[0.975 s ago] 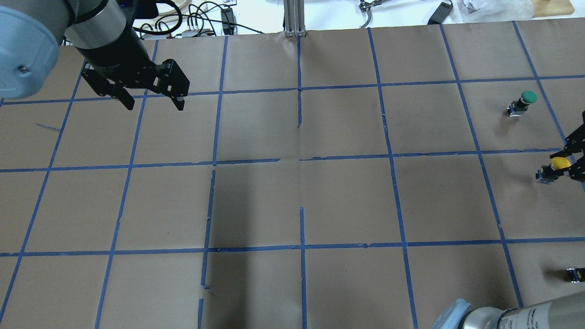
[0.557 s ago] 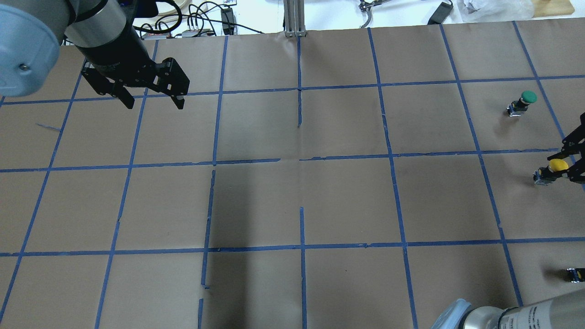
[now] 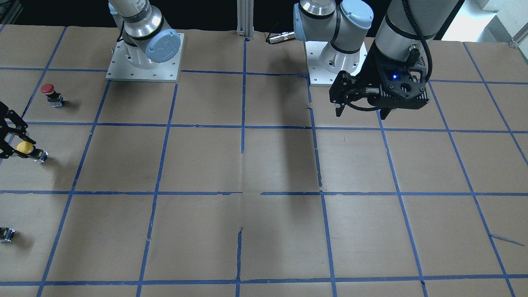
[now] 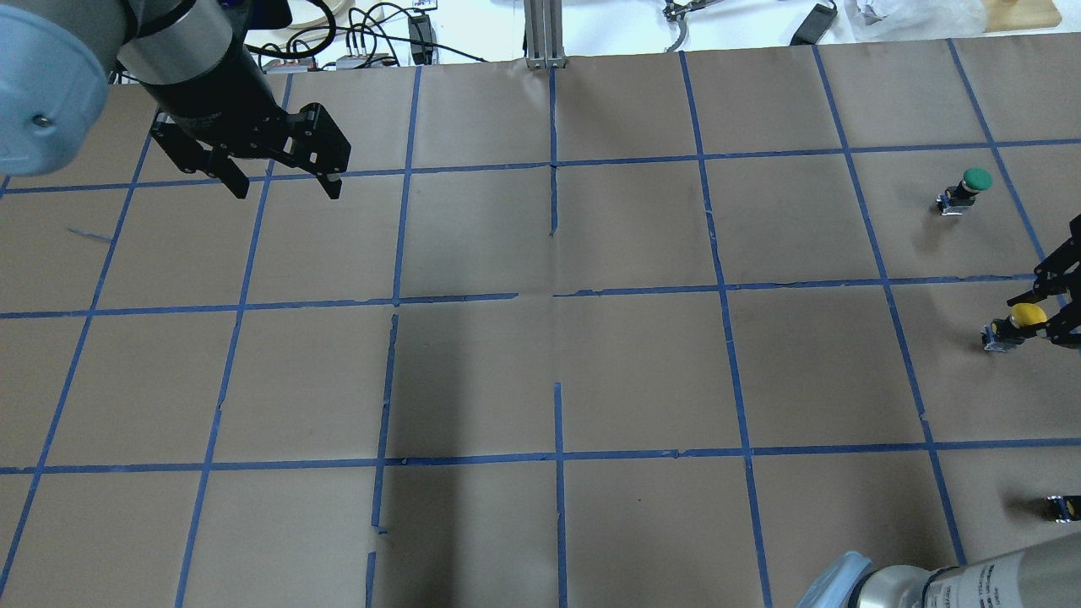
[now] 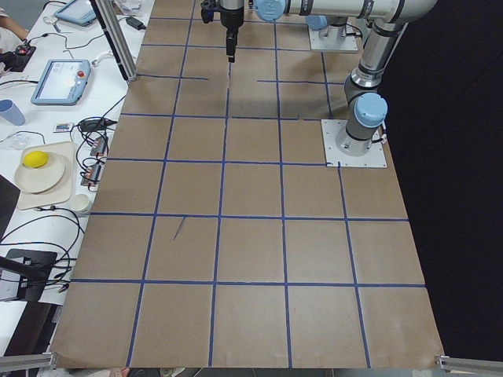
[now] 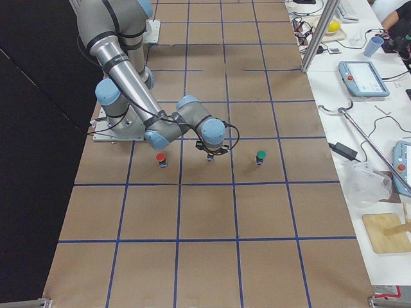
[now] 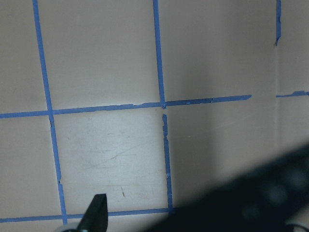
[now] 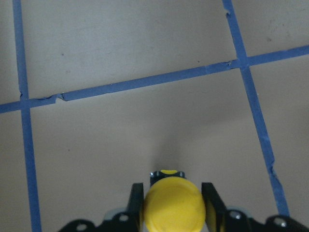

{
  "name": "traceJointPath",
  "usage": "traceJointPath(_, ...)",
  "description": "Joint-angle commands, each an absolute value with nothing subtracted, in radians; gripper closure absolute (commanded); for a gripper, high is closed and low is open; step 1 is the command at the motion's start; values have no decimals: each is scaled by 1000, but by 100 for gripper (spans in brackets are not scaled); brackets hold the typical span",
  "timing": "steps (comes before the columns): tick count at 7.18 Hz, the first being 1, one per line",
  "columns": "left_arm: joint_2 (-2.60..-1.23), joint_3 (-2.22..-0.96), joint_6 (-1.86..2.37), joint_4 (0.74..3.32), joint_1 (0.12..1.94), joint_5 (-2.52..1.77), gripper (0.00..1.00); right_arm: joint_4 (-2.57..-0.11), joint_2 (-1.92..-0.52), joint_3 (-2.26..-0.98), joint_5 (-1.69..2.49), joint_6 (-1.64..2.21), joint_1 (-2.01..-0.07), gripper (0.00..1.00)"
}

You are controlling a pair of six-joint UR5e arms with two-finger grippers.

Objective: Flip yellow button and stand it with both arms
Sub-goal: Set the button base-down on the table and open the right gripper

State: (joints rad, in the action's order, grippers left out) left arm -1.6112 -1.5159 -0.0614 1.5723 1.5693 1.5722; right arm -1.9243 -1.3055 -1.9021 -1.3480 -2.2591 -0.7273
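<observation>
Table (image 4: 642, 371): brown paper, blue tape grid.

Left arm (image 4: 186, 51): comes in over the far left. Right arm (image 4: 971, 583): reaches out to the right edge.

Left gripper (image 4: 285, 190): fingers apart, nothing between them, hanging above the far-left squares.

Right gripper (image 8: 172, 191): fingers closed against either side of the yellow cap.

Yellow button (image 4: 1027, 316): at the right edge, nearer than the green button (image 4: 977, 178). You cannot tell whether its base is clear of the table.

Key relation: the button's long axis runs out of the right gripper, cap at the fingers, base pointing down toward the table. The left gripper is well apart, across the table. Judgement: you will likely need to bring the button toward the middle, where its free base can be reached by the left gripper for the regrasp.
</observation>
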Motion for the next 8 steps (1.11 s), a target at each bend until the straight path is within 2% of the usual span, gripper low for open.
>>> traceJointPath(1,-1612,-1516,-61,1572,1569,1572,0,-1901,-1305,-1899,-1350,-2258,-726,32)
traceJointPath(2,-1611,-1516,-61,1572,1568,1572,0,-1907,-1305,-1896,-1350,-2260,-726,32)
traceJointPath(3,-1611,-1519,-61,1572,1568,1578,0,-1901,-1307,-1894,-1350,-2258,-726,24)
traceJointPath(4,-1609,-1517,-63,1572,1568,1580,0,-1893,-1313,-1893,-1339,-2238,-726,9)
traceJointPath(5,-1603,-1519,-64,1572,1568,1582,0,-1887,-1333,-1884,-1345,-2159,-726,1)
traceJointPath(7,-1610,-1516,-75,1572,1563,1578,0,-1872,-1394,-1841,-1415,-1936,-729,1)
traceJointPath(8,-1609,-1517,-74,1572,1565,1574,0,-1789,-1464,-1807,-1437,-1792,-738,1)
